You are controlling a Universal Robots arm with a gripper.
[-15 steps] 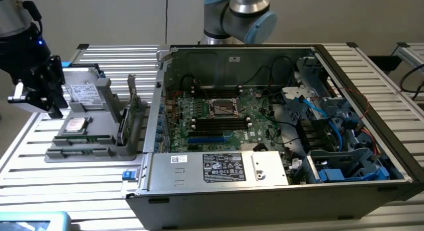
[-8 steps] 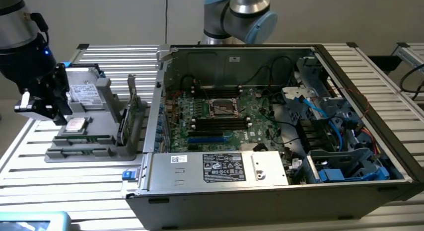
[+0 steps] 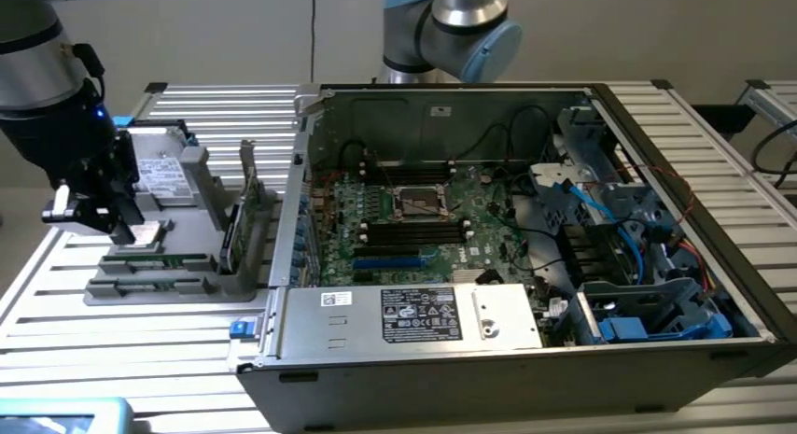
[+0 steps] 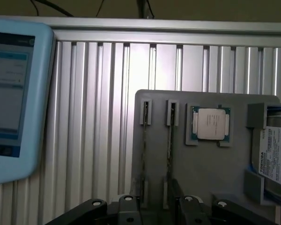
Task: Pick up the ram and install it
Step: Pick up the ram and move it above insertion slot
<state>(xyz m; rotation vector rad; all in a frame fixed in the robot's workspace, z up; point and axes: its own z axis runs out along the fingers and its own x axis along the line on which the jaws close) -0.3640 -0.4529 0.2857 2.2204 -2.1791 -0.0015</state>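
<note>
"Where does the exterior camera sit?"
"High on the near side, looking down over the bench [image 3: 710, 126] at the open computer case [image 3: 498, 378], grey tray [image 3: 162, 289] at the exterior view's left."
"And the wrist camera?"
"Close above that shared tray [image 4: 206, 168], facing down."

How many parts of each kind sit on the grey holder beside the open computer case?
Ram sticks: 2
Processor chip: 1
Hard drive: 1
Expansion card: 1
Total: 5
</note>
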